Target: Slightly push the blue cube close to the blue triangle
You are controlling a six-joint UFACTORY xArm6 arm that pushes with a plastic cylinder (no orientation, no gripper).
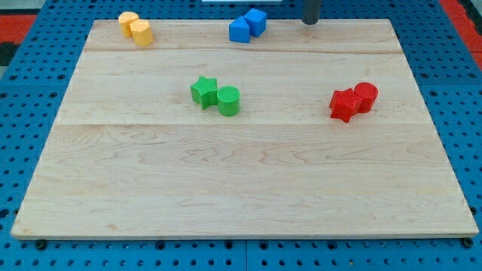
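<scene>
The blue cube [257, 20] sits at the top edge of the wooden board [241, 181], just right of centre. The blue triangle [239, 30] lies right beside it, to its lower left, and the two look to be touching. My tip [309, 22] is at the top of the view, on the board's top edge. It stands to the right of the blue cube with a clear gap between them and touches no block.
Two yellow blocks [135, 28] lie together at the board's top left corner. A green star [203, 90] and a green cylinder [228, 100] sit side by side near the middle. A red star [344, 105] and a red cylinder [366, 96] sit together at the right.
</scene>
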